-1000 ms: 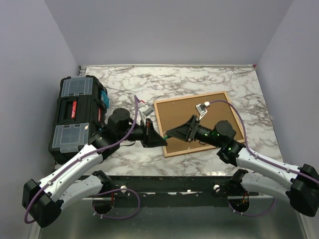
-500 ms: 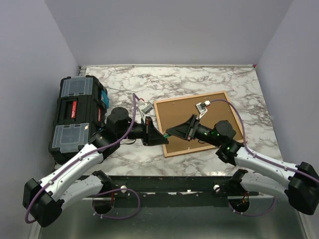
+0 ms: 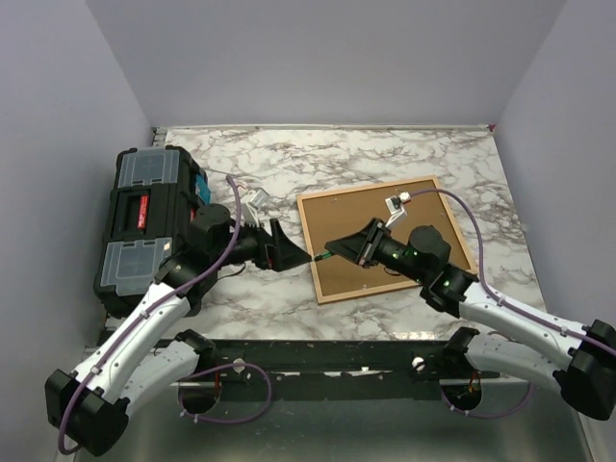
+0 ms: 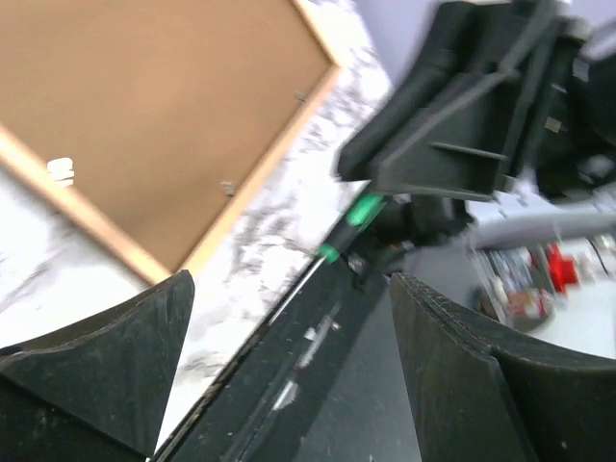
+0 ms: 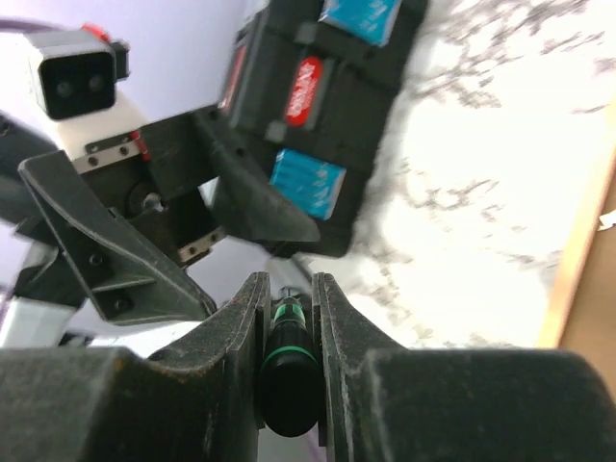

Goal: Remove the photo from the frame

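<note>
**Grippers.** Your right gripper (image 5: pixel 286 289) is clenched on a black-handled tool (image 5: pixel 287 351) with a green collar. It grips the handle, and the tip points toward the left arm. Your left gripper (image 3: pixel 286 248) is released, jaws wide, holding nothing. It sits just beside the tool's tip, off the frame's left edge.

**Task items.** The frame (image 3: pixel 367 190) lies face down on the surface (image 3: pixel 337 154), right of centre, with its brown backing board (image 3: pixel 351 221) seated inside it. The photo is not visible, and I judge it lies beneath that board.

**Recommendation.**
- Draw the left gripper clear of the tip before you swing the tool.
- Bring the tip in low to the small clips (image 4: pixel 228 188) on the frame's inner edge.
- Work the clips one at a time, with light pressure, so the frame does not skid.
- Consider steadying a frame edge with the free gripper.

**Containers.** The black toolbox (image 3: pixel 144 226) at the left appears closed. What lies under its clear end lids cannot be made out.
</note>
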